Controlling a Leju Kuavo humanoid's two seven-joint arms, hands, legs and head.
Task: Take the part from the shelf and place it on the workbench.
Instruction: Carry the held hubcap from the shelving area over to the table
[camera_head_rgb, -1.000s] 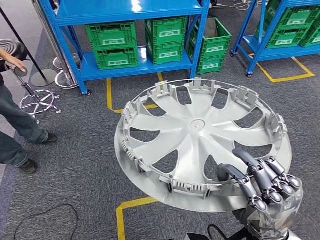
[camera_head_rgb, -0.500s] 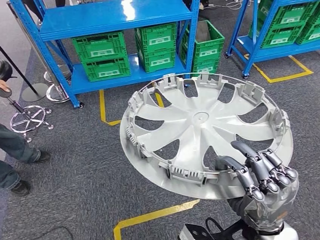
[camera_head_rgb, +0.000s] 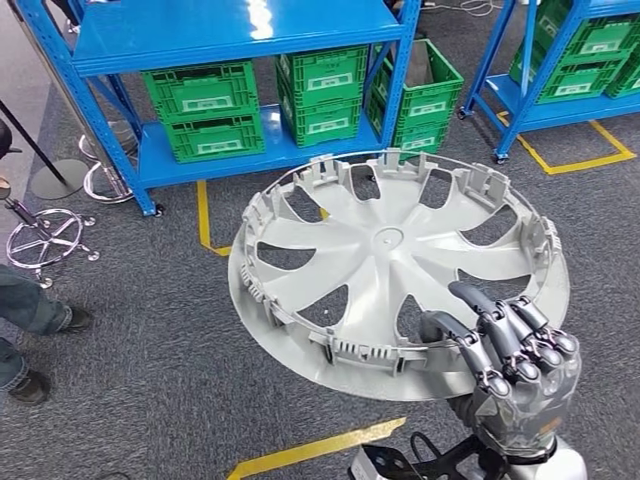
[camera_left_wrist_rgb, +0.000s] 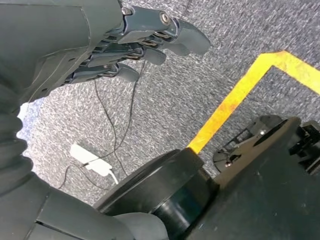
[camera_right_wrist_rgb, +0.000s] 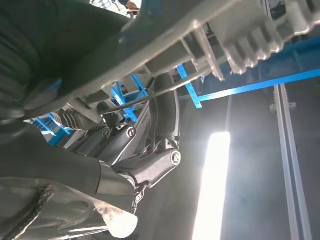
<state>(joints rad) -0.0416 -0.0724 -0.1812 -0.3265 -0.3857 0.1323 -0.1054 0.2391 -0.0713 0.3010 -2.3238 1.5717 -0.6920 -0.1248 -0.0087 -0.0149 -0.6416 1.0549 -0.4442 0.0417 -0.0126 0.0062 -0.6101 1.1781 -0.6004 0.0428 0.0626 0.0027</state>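
Note:
The part is a large silver wheel cover (camera_head_rgb: 392, 255), held roughly level in mid-air with its ribbed inner side up. My right hand (camera_head_rgb: 513, 360) grips its near right rim, dark fingers (camera_head_rgb: 483, 335) curled over the edge. From the right wrist view the cover's clipped rim (camera_right_wrist_rgb: 211, 35) runs over the hand (camera_right_wrist_rgb: 151, 150). In the left wrist view my left hand (camera_left_wrist_rgb: 136, 42) hangs over the grey carpet with its fingers loosely extended and nothing in them.
A blue shelf rack (camera_head_rgb: 226, 40) with green crates (camera_head_rgb: 211, 110) stands ahead, a second rack (camera_head_rgb: 558, 70) to the right. Yellow floor tape (camera_head_rgb: 317, 450) crosses the carpet. A person's legs (camera_head_rgb: 30, 320) and a chair base (camera_head_rgb: 45, 235) are at the left. Cables (camera_left_wrist_rgb: 113, 125) lie on the floor.
The whole view has shifted between frames as I move. The wheel cover stays in my right hand's grip, sitting slightly further left in the picture.

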